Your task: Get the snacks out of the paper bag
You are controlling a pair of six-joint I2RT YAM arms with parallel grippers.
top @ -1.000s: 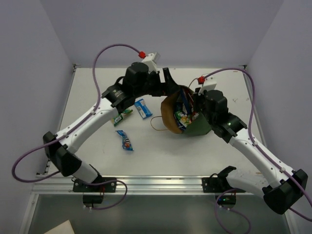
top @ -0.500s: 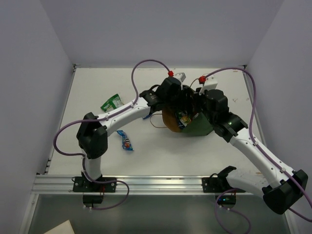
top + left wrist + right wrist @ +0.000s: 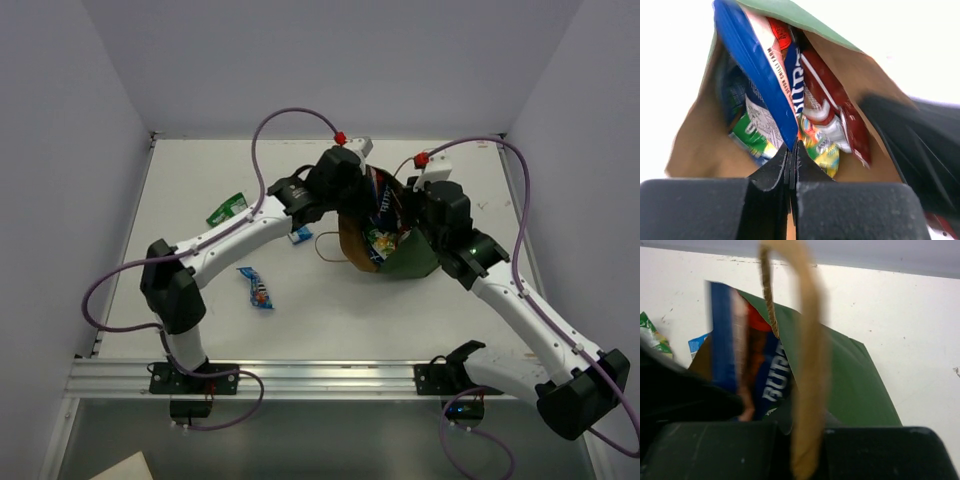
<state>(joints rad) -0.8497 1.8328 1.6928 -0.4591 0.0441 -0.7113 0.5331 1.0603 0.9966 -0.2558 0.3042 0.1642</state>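
The dark green paper bag [image 3: 408, 262] lies tilted at mid-table, its brown inside and mouth facing left. My left gripper [image 3: 791, 150] is at the mouth, shut on the lower edge of a blue snack packet [image 3: 757, 75] that sticks out of the bag [image 3: 695, 140]. Behind it sit a red packet [image 3: 837, 112], a yellow-green one [image 3: 826, 152] and a green one [image 3: 747, 137]. My right gripper [image 3: 805, 440] is shut on the bag's tan loop handle [image 3: 807, 355], with the green bag wall [image 3: 852, 385] just beyond. From above, the left gripper [image 3: 362, 198] and right gripper [image 3: 415, 228] flank the bag mouth.
Three snacks lie on the white table [image 3: 330, 320]: a green packet [image 3: 227, 209] at the left, a small blue-white one [image 3: 299, 235] under the left arm, and a blue-and-red one [image 3: 256, 287] nearer the front. The bag's other handle loop [image 3: 328, 247] rests on the table.
My left arm moved down from just above the bag mouth into it, and its jaws closed on the blue packet. The right gripper kept its hold on the handle.
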